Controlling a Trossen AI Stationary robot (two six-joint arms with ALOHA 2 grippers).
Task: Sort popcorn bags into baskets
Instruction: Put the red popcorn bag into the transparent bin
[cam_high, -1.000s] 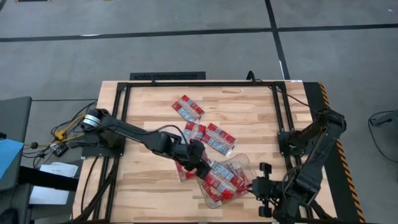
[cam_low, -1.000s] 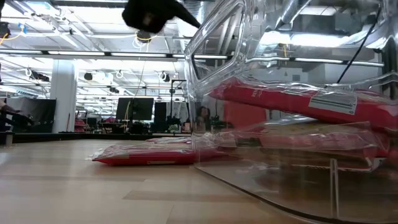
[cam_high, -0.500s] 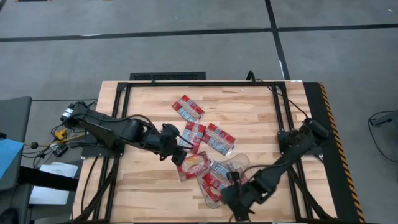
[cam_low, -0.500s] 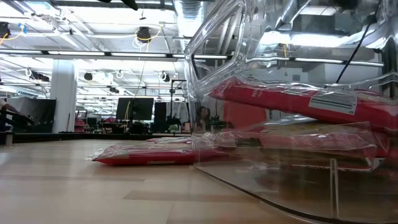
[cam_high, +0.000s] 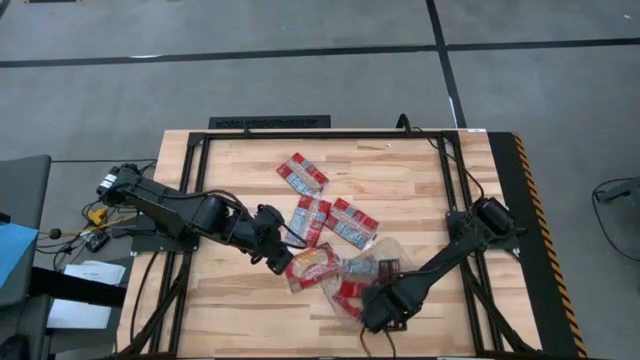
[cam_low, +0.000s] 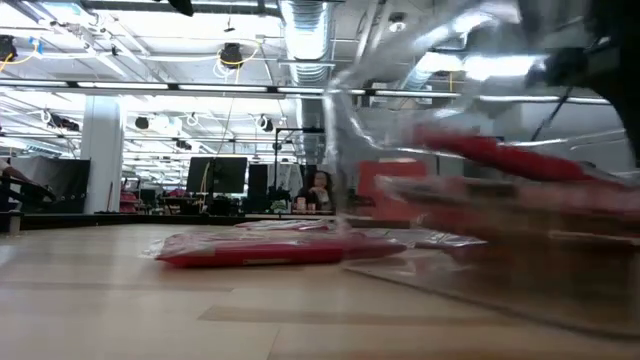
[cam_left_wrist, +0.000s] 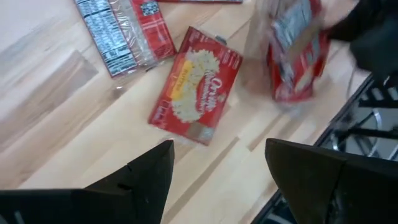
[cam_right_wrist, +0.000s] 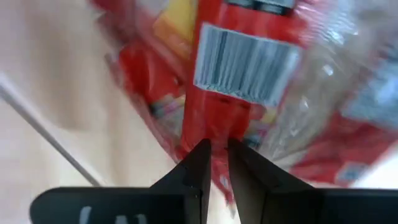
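The clear tub stands on the near middle of the wooden table, a little to the right, and it holds several red popcorn bags. The right gripper is at the near edge of the tub. Its fingers are almost together with only a thin gap, pressed down onto a red bag with a barcode in the tub.

One bag with the yellow popcorn picture lies flat on the table just left of the tub. The left gripper hovers just left of this bag, released, with nothing between its wide-apart fingers. Farther away lie two bags side by side, and one more bag lies alone toward the far side.

The high view shows all the loose bags, while the low view shows only one flat bag on the table and the blurred tub filling the right side. The left wrist view shows the print on the nearest bag, which the high view does not give clearly
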